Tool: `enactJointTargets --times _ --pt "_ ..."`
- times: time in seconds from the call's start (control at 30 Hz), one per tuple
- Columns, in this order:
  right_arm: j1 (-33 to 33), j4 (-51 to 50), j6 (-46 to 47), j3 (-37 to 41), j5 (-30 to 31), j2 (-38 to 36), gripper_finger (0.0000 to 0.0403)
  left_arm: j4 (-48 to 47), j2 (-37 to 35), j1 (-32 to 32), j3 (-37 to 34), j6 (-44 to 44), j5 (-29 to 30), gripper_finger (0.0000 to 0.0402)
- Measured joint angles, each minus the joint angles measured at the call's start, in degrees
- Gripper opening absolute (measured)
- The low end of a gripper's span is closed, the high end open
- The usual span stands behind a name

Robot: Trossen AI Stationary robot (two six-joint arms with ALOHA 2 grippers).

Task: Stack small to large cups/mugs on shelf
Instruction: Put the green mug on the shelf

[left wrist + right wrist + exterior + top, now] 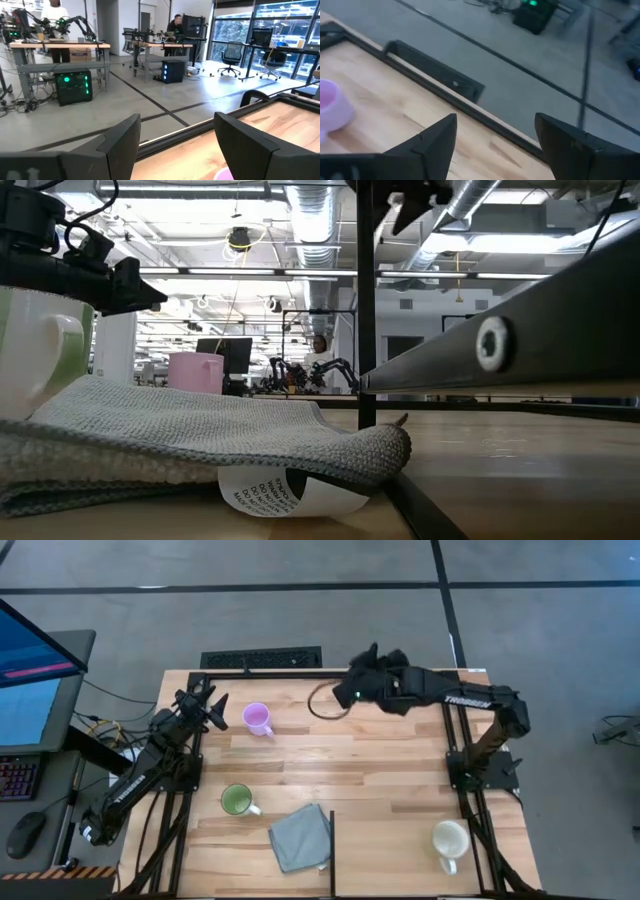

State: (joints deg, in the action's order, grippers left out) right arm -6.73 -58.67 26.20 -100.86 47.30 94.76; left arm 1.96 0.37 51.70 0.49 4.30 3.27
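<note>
The lilac mug (258,718) stands upright near the table's far left, its handle toward the near side; it also shows in the right wrist view (330,106) and the low view (195,372). The green mug (237,800) stands nearer the front left (35,350). The cream mug (451,840) stands on its base at the near right corner. My left gripper (213,708) (177,125) is open, raised just left of the lilac mug. My right gripper (352,688) (495,122) is open, raised over the far edge, right of the lilac mug.
A grey cloth (300,837) lies folded at the near middle, over a printed paper label (290,492). A dark upright post (367,300) stands beside it. A dark loop (325,703) hangs from the right gripper. The black frame rail (260,672) runs along the far edge.
</note>
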Motion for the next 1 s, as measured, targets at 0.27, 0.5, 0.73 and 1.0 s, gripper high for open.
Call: enactJointTargets --times 0.27,0.5,0.73,1.0 --pt "-5.0 11.4 -12.4 2.4 -3.9 0.0 0.0292 0.0 0.0 0.0 0.0 0.0 -0.2 0.0242" --pt "-11.4 23.8 -21.8 15.4 -15.5 -2.9 0.0292 -0.5 0.0 0.0 0.0 0.0 -2.4 0.0242" --pt "-16.6 41.8 -24.7 32.6 -25.2 -11.5 0.0292 -0.5 0.1 0.0 0.0 -0.1 -2.6 0.0242" --pt "-16.5 50.3 -24.7 50.6 -28.9 -27.5 0.0292 -0.5 0.1 0.0 0.0 -0.9 -2.6 0.0242"
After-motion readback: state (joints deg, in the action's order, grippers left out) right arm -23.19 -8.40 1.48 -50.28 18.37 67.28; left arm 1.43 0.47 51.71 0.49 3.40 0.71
